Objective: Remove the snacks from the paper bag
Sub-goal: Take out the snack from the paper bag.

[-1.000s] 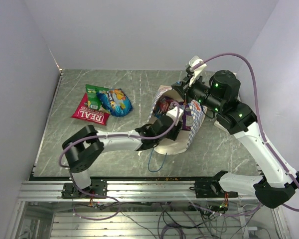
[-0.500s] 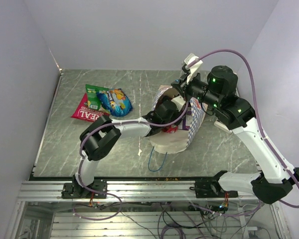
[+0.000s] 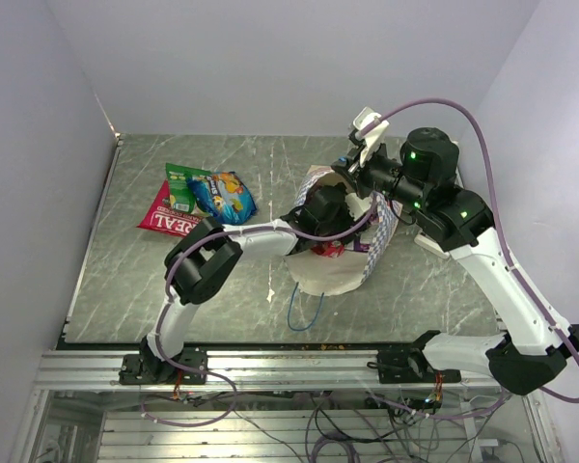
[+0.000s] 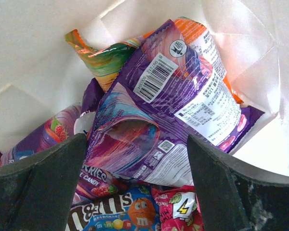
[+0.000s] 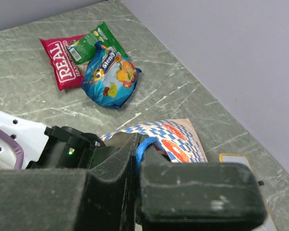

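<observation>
1. Well, left of the large cream checkered paper bag [image 3: 333, 280] lie a red "REAL" packet [image 3: 172, 222], a green packet [image 3: 181, 183] and a blue packet [image 3: 224, 197], touching.
2. Inside the bag, a glossy purple packet [image 4: 168, 110] covers other snacks.
3. The left gripper [image 4: 135, 187] reaches inside, fingers spread wide.
4. The right gripper [image 5: 137, 159] is closed on the bag's blue cord handle.

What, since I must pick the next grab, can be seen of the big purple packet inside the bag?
The purple packet is glossy crinkled film, back side up, showing a white barcode and label panel. It lies atop other snacks inside the paper bag, an orange-green packet under it, flanked by the left pincer's open fingers.
</observation>
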Robot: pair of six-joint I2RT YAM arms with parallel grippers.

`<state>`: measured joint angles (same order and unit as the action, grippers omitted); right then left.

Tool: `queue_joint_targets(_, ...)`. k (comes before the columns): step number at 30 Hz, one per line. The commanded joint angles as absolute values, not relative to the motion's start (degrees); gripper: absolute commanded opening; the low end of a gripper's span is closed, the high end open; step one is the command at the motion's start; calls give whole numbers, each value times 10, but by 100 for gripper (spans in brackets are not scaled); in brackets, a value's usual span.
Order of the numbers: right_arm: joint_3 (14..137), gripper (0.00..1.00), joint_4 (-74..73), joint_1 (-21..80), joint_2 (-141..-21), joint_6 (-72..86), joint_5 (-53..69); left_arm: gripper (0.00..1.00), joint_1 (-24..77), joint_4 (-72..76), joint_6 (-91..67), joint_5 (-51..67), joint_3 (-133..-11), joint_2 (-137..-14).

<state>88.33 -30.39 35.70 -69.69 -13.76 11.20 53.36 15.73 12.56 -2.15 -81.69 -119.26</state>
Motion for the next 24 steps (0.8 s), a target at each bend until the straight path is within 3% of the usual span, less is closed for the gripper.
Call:
queue_joint_targets(1,906,0,-298,357,-693,-148,119,92,525,123,154,66,-853,-1218)
queue_joint_targets(4,906,0,-297,357,-691,-149,116,81,523,108,152,78,-863,-1229)
queue_joint_targets(11,901,0,-290,357,-685,-144,108,40,523,103,151,50,-854,-1219)
queue_joint_targets(16,891,0,-276,357,-679,-140,98,18,524,97,141,30,-831,-1179)
queue_joint_targets(19,881,0,-267,357,-674,-137,91,8,524,96,121,29,-813,-1143)
queue_joint_targets(24,869,0,-254,357,-667,-137,67,7,525,75,50,15,-787,-1081)
